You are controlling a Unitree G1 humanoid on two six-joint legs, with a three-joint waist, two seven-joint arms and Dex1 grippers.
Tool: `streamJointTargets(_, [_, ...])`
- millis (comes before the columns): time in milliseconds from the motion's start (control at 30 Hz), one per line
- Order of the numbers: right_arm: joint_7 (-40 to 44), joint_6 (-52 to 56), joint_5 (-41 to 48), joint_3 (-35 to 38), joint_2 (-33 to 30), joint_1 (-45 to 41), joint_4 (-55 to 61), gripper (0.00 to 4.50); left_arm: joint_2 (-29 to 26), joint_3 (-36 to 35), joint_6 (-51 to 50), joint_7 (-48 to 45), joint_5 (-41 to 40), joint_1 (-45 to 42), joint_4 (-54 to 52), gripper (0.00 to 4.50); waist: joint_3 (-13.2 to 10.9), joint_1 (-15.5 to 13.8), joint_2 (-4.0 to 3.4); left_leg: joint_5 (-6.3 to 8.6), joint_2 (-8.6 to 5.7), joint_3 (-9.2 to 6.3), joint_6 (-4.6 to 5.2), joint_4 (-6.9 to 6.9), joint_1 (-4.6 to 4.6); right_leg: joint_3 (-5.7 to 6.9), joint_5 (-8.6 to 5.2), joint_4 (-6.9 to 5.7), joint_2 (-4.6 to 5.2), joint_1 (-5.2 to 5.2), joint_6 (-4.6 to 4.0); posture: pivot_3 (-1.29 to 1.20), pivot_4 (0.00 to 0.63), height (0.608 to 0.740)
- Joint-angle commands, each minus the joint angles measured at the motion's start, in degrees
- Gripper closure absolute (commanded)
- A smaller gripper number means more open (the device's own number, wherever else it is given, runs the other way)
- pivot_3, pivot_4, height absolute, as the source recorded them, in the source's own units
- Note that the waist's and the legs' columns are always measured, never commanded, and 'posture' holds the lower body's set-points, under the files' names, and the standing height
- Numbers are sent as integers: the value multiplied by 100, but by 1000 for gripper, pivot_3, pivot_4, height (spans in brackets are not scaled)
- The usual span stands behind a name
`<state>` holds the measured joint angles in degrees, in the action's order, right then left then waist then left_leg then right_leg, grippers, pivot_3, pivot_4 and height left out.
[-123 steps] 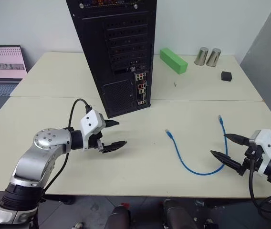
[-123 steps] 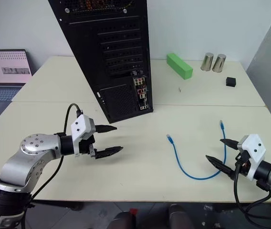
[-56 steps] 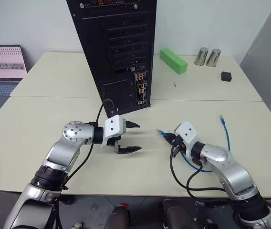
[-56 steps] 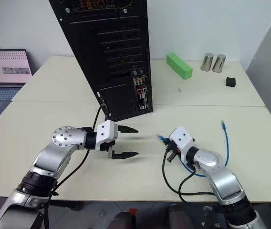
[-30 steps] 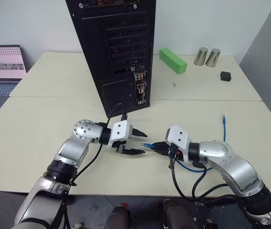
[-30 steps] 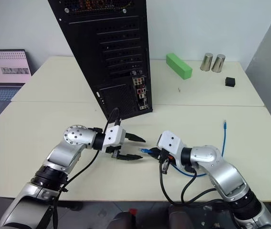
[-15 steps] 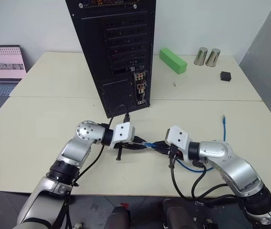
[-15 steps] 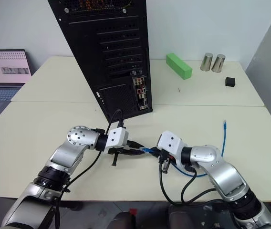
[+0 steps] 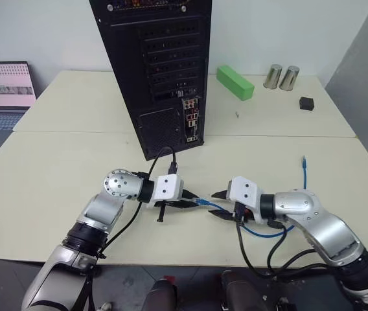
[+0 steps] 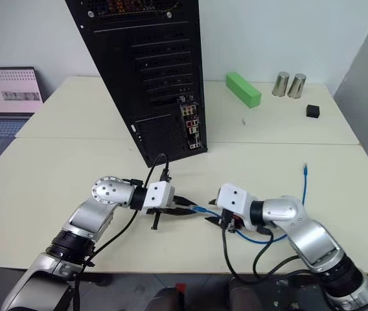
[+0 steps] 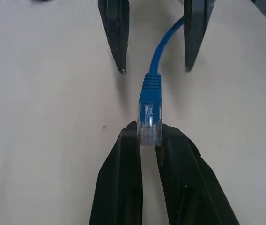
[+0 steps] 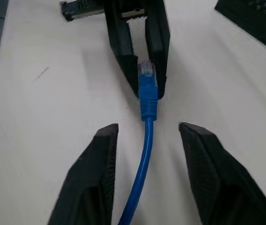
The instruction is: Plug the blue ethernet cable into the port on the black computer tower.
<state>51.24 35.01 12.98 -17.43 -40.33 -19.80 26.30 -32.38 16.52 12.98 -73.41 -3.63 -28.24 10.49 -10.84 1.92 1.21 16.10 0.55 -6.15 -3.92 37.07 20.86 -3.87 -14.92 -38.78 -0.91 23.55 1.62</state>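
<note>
The left gripper (image 11: pixel 148 140) pinches the clear plug at one end of the blue ethernet cable (image 9: pixel 262 232), low over the cream table (image 9: pixel 54 168), in front of the black computer tower (image 9: pixel 161 71). Only the very tip of the plug sits between the two black fingers (image 11: pixel 123 178), so the hold looks small. The right gripper (image 12: pixel 147 133) has its fingers spread wide, one on each side of the cord and not touching it. The rest of the cable loops back on the table past the right arm, and its other plug (image 9: pixel 304 159) lies flat near the far right side. The port (image 9: pixel 191 120) is in the narrow strip of sockets low on the back of the tower, well apart from the plug. A few things could go wrong from here. The plug could slip or twist in that small pinch when the arm lifts, because so little of it is held. Then it would not line up with the little square hole. The cord could rub or catch on the spread right fingers and tug the plug loose. The plug could also meet the wrong socket, since many sit close together in the strip. A hard push could tip or slide the tower, which already looks to lean.
</note>
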Motion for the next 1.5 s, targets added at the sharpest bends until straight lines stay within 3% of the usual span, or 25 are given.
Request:
streamJointTargets(33, [22,838,1052,1006,111,60,280,1444,107,-41,1808,711,539,11,419,4264,0,-7,0,0,1,0,0,0,-1,0,0,0,0,-2,0,0,150,740])
streamJointTargets(233, [-512,1921,2248,1790,773,268,467,1444,255,-285,4601,2462,1768,-176,1441,4264,1,-8,1,0,7,-8,0,-4,-2,4,5,-1,-1,-3,-10,0,150,740])
streamJointTargets(367, [-822,2181,2595,1897,1019,295,517,1444,343,-462,5303,3428,2312,-290,1762,4264,2,-13,2,0,-4,-2,0,2,0,-2,8,0,8,-5,-2,0,150,740])
streamJointTargets(667, [-1290,2255,3024,1935,1527,365,268,1444,366,-570,5675,4800,3145,-384,1803,4264,2,-7,1,0,-1,-6,1,0,-2,6,5,-5,5,-5,6,0,150,740])
streamJointTargets(1167, [-1450,2153,3114,1770,1732,123,28,1444,228,-313,5587,5551,3610,-511,1805,4264,2,-6,0,-1,-1,-7,1,0,-3,9,6,-8,4,-5,5,0,150,740])
streamJointTargets(1500, [-1510,2193,3179,1798,1786,114,-26,3717,151,-175,5573,5750,3666,-562,1822,4264,2,-5,0,-1,-1,-7,1,0,-2,10,6,-8,4,-5,5,0,150,740])
